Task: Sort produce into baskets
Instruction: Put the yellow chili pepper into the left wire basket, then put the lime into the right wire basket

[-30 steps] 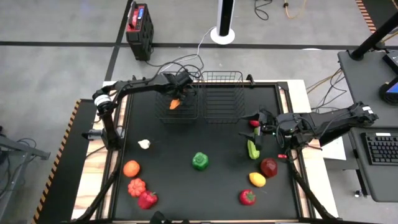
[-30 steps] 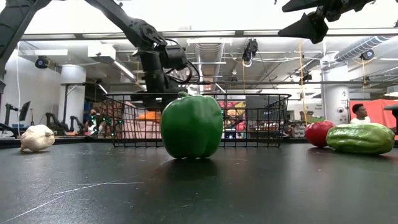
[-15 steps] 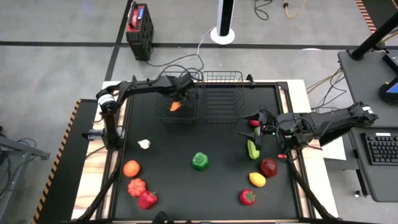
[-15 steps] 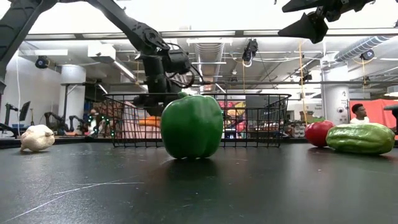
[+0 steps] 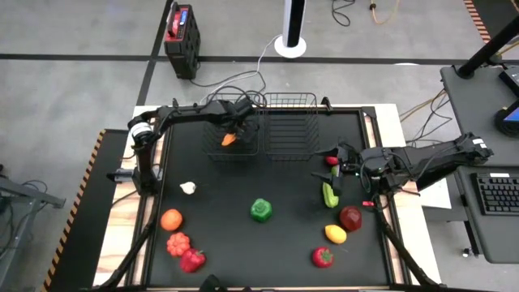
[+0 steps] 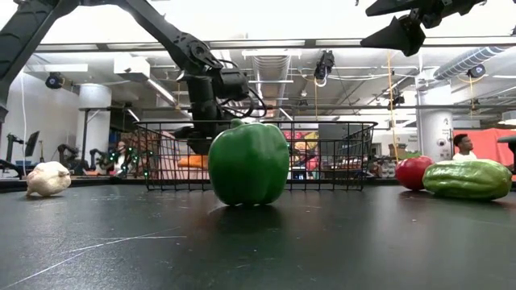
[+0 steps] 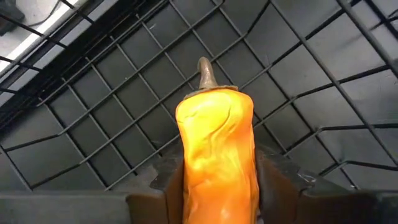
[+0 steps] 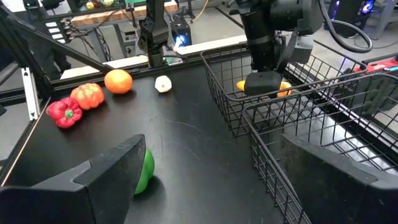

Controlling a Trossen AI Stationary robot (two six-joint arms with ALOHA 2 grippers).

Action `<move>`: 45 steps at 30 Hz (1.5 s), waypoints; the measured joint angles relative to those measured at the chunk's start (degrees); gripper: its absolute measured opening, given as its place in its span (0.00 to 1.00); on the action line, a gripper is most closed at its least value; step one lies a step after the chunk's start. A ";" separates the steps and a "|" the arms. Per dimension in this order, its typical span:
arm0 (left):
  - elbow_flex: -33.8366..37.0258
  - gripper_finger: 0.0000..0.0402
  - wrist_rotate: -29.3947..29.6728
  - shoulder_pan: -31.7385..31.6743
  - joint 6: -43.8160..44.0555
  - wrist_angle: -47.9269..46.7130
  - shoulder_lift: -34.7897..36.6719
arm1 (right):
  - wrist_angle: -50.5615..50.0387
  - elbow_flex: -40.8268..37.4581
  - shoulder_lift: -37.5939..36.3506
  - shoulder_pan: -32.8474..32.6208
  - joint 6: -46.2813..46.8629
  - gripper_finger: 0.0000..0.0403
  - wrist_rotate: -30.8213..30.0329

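My left gripper (image 5: pixel 233 130) reaches down inside the left black wire basket (image 5: pixel 216 151) and is shut on an orange toy pepper (image 7: pixel 214 149), which also shows in the high view (image 5: pixel 229 139) and the low view (image 6: pixel 192 161). The right basket (image 5: pixel 290 138) stands beside the left one. My right gripper (image 8: pixel 224 186) is open and empty, raised above the table's right part near a cucumber (image 5: pixel 329 195) and a small red piece (image 5: pixel 332 161). The green pepper (image 5: pixel 260 210) rests on the table's middle. My left gripper pinches the orange pepper by its two long sides (image 7: pixel 186 180) between its two fingers (image 7: pixel 277 180). The fingers come from above, pointing down into the basket and lying along the pepper. Its stem end (image 7: pixel 205 71) points away from the gripper toward the mesh floor; whether it touches the floor I cannot tell.
On the table's left lie a garlic (image 5: pixel 188 187), an orange (image 5: pixel 171 219), a ribbed red piece (image 5: pixel 178 243) and a red pepper (image 5: pixel 192 259). At the right lie a dark red apple (image 5: pixel 350 217), a lemon (image 5: pixel 335 234) and a red piece (image 5: pixel 323 257).
My left gripper has gone down deeper into the left basket with the orange pepper, still shut on it. The right arm has kept still.
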State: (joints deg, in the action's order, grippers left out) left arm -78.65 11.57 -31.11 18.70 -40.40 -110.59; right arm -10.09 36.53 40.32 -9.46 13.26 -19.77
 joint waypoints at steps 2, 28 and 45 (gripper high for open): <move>0.01 0.37 0.94 0.00 0.00 0.11 0.00 | 0.00 0.00 0.00 -0.01 0.01 0.89 0.02; -0.39 0.57 4.39 5.44 -3.21 -3.76 11.02 | 0.88 0.00 -0.02 -0.02 0.31 0.89 0.00; 4.22 0.57 18.89 37.50 -4.54 -2.44 28.93 | -1.72 2.85 4.69 -0.02 13.22 0.89 -0.42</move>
State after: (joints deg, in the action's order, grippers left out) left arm -74.43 30.47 6.38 14.16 -42.84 -81.66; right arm -11.80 39.39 45.01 -9.47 26.47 -20.19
